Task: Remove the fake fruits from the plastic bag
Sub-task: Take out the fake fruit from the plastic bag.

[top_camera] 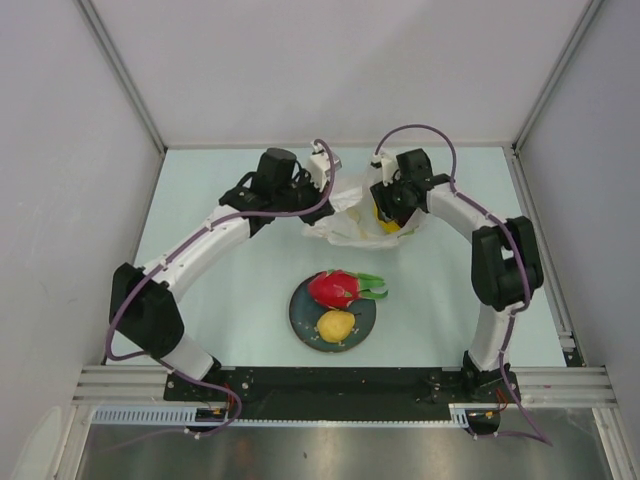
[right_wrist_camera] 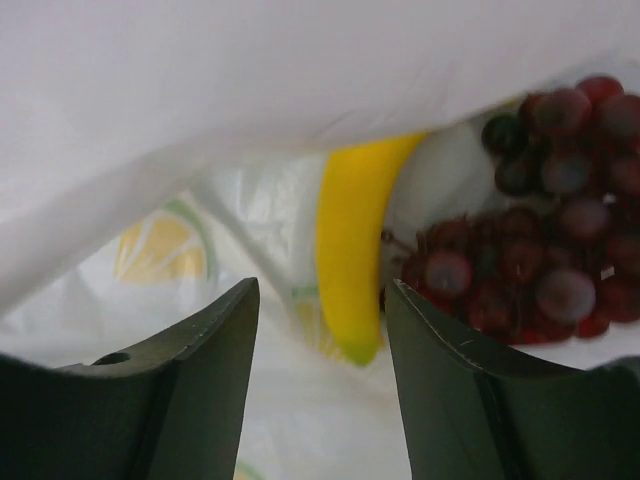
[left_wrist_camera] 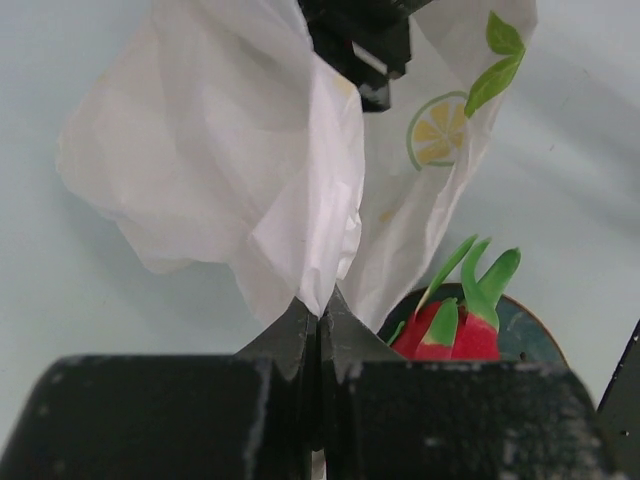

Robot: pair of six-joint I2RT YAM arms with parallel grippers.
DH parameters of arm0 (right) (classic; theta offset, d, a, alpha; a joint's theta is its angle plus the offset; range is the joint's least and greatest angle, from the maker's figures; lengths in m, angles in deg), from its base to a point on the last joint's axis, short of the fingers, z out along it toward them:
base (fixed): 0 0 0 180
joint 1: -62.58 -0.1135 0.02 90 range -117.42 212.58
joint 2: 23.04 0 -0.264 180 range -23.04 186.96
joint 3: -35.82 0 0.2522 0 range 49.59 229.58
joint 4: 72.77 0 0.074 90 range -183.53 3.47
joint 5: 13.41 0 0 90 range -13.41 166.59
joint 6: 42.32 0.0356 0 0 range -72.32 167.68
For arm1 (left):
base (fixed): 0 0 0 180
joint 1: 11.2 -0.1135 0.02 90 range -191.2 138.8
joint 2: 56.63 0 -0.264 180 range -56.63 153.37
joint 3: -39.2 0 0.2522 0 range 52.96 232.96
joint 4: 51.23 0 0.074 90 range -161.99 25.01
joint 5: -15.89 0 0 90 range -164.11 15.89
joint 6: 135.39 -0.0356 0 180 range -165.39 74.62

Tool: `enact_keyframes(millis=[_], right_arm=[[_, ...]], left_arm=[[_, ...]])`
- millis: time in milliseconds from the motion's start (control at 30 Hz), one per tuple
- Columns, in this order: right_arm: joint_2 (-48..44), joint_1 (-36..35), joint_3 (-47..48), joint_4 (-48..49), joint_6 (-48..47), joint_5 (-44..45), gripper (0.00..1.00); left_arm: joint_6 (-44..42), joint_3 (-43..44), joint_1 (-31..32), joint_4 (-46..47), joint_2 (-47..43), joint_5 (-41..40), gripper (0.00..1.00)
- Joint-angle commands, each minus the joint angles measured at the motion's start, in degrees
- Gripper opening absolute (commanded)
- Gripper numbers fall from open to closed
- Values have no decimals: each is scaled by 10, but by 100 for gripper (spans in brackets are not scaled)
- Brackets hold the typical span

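two fruits, the dragon fruit (top_camera: 340, 288) and the round yellow fruit (top_camera: 336, 325), lie on the plate (top_camera: 300, 318) at 6 o'clock of the plastic bag (top_camera: 345, 222); the banana (right_wrist_camera: 355, 250) and the grape bunch (right_wrist_camera: 530, 260) sit inside it. our left gripper (left_wrist_camera: 320, 320) is clenched on the bag's edge and our right gripper (right_wrist_camera: 320, 290) is released and empty in its mouth, so we judge the next move to be closing the right gripper on the banana.

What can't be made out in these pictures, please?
Top view: the contents of the plastic bag, covered by its folds and the right gripper.
Right wrist view: the banana, upper end under a bag fold; the grape bunch, cut off at the right edge.
Left wrist view: most of the plate, behind the shut left gripper.
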Motion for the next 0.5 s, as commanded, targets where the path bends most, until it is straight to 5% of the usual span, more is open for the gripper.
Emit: enact_keyframes(millis=[0,300,467], right_arm=[[71,0,76,14,10,21,59],[153,9,131,-4,-8,14,58],[152,7,133,-7,-13,-16,43]], left_arm=[[12,36,0,23,9,20,0],[11,50,0,22,17,13,0],[7,54,0,18,21,10,0]])
